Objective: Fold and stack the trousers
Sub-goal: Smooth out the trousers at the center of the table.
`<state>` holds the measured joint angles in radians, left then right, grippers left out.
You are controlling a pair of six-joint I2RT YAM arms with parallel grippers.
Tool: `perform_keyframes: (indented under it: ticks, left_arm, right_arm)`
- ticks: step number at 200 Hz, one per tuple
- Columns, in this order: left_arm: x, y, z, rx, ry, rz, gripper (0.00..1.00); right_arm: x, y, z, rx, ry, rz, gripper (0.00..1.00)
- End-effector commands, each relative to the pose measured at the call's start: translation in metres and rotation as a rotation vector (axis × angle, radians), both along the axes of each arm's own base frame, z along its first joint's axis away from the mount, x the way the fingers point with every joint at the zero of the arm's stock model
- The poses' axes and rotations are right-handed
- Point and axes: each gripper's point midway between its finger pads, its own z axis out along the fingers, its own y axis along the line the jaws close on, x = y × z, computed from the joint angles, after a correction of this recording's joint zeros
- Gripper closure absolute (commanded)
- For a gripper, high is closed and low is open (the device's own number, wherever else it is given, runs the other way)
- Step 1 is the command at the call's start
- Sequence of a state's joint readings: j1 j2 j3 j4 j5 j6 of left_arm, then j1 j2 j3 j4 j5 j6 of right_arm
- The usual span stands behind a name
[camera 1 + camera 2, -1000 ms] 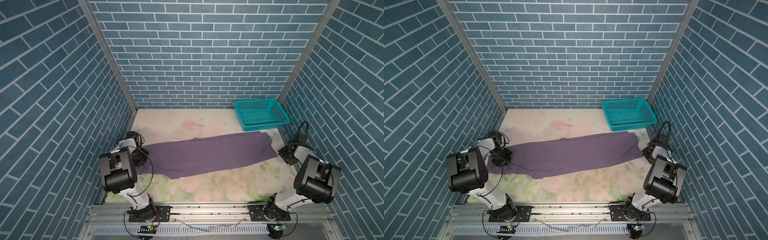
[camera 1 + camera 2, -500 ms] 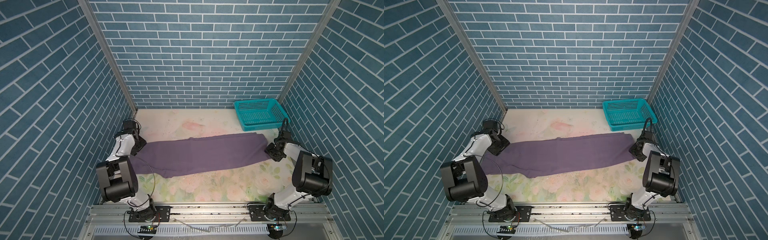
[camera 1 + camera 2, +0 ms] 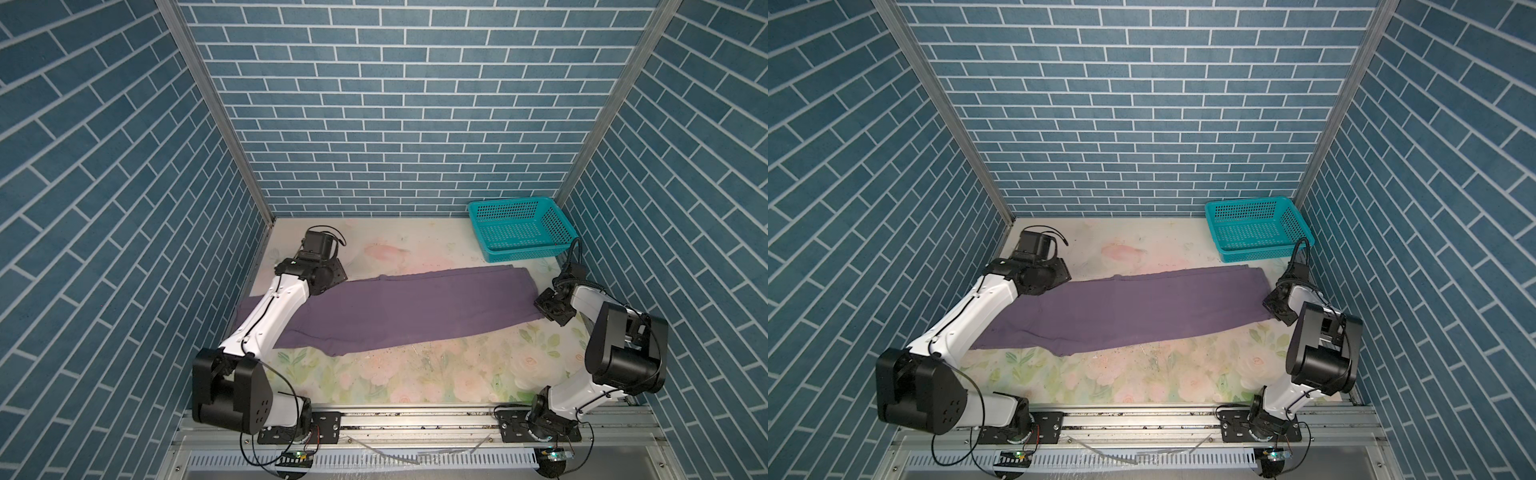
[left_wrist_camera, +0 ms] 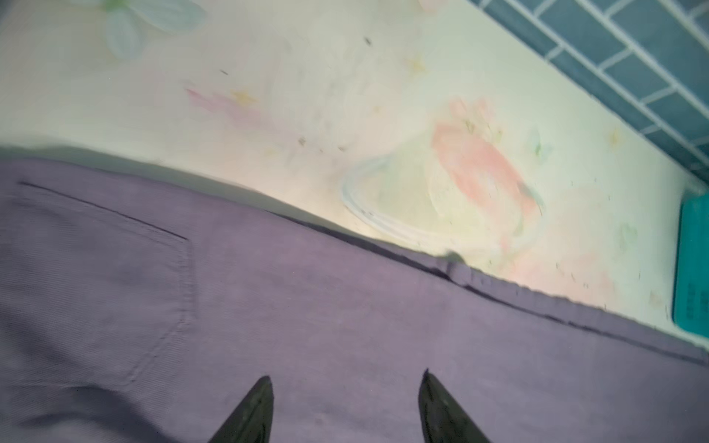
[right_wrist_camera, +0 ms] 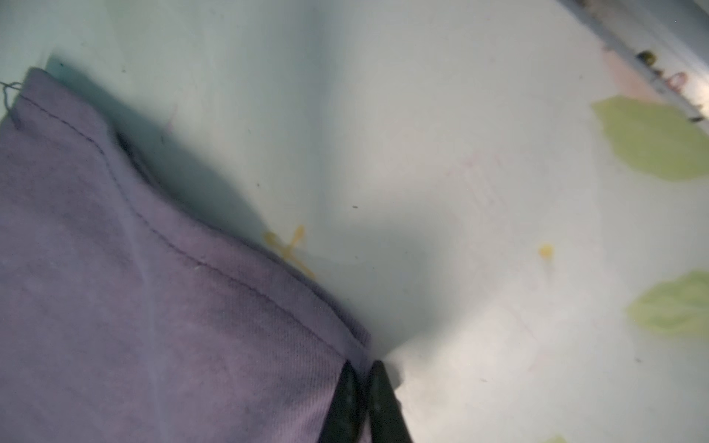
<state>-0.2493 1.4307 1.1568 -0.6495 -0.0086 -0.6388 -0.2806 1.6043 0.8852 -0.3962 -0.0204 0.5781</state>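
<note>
Currently the trousers (image 3: 415, 307) lie flat as one long band across the table (image 3: 415, 374), running from the left wall to just near of the teal basket (image 3: 525, 252) at the far right.

**Gripper state**
- Left gripper (image 4: 345, 376): jaws spread apart above the cloth near a back pocket (image 4: 115, 276), holding nothing.
- Right gripper (image 5: 363, 363): fingers nearly together at the hem corner. Whether cloth sits between them cannot be determined.

**Failure risks**
- The right fingers meet the hem at its extreme corner. A bite this shallow is likely to slip, or to lift one layer only and let the stacked legs separate.
- The left jaws stand over the open panel, not an edge. Closing there would probably bunch the fabric and skew the fold.
- The left arm (image 3: 270, 316) lies across the left end of the garment and may drag it.
- The basket sits close to the far right edge, so a raised hem could catch it.

**Limits of view**
- Both top views hide the fingertips under the wrist bodies.
- The left end of the garment is covered by the arm.
- The left wrist view is blurred.
- The layer count at the hem is unreadable.
</note>
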Motion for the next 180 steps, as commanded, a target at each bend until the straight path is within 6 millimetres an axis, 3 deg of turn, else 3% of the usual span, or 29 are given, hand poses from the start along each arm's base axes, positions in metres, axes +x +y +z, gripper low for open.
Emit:
perform_keyframes:
  ticks: [1,35,90,106,140,180]
  left_arm:
    - [0.004,-0.039,-0.01,-0.011,0.021,-0.125,0.38]
    - [0.003,-0.075,-0.022,-0.06,0.042,-0.221,0.38]
    - [-0.009,-0.131,-0.04,-0.108,0.078,-0.362,0.38]
    - [-0.011,-0.144,-0.047,-0.106,0.086,-0.39,0.39]
    - [-0.015,-0.167,-0.058,-0.108,0.101,-0.423,0.4]
    - [-0.022,-0.189,-0.06,-0.117,0.085,-0.441,0.4]
  right_arm:
    - [-0.014,-0.012,0.013,-0.058,0.035,-0.044,0.65]
    - [-0.018,0.0,0.024,-0.037,-0.01,-0.022,0.45]
    - [-0.006,0.045,0.007,0.098,-0.057,0.082,0.34]
    - [-0.003,0.049,0.001,0.113,-0.055,0.086,0.3]
    - [-0.007,0.046,-0.017,0.097,-0.01,0.06,0.3]
    - [0.003,0.051,-0.037,0.151,-0.014,0.039,0.45]
